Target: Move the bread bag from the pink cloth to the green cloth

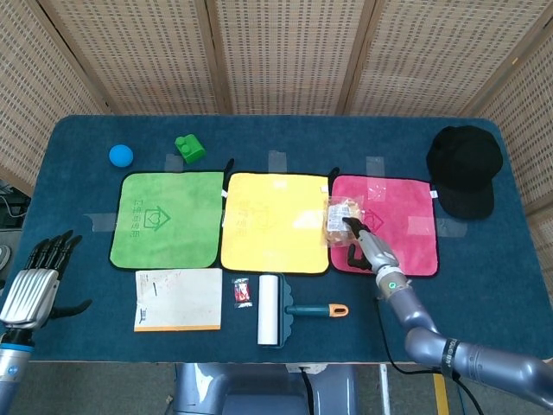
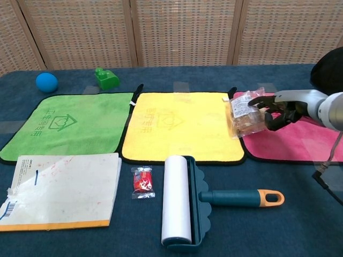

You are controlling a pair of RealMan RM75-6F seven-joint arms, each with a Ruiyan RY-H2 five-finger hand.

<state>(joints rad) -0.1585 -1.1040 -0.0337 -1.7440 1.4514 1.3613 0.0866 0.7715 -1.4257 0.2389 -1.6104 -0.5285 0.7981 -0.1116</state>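
Note:
The bread bag (image 1: 338, 217) (image 2: 244, 113), clear plastic with a brown roll inside, hangs tilted over the seam between the pink cloth (image 1: 399, 226) (image 2: 300, 140) and the yellow cloth (image 1: 276, 221) (image 2: 182, 124). My right hand (image 1: 362, 243) (image 2: 280, 109) grips it from the right side. The green cloth (image 1: 168, 219) (image 2: 63, 126) lies flat at the left with nothing on it. My left hand (image 1: 36, 278) hovers off the table's left front corner, fingers spread and holding nothing; only the head view shows it.
A blue ball (image 1: 121, 155) and a green block (image 1: 190, 148) sit behind the green cloth. A paper pad (image 1: 178, 299), a red packet (image 1: 242, 292) and a lint roller (image 1: 278, 309) lie along the front. A black cap (image 1: 465, 169) rests at the far right.

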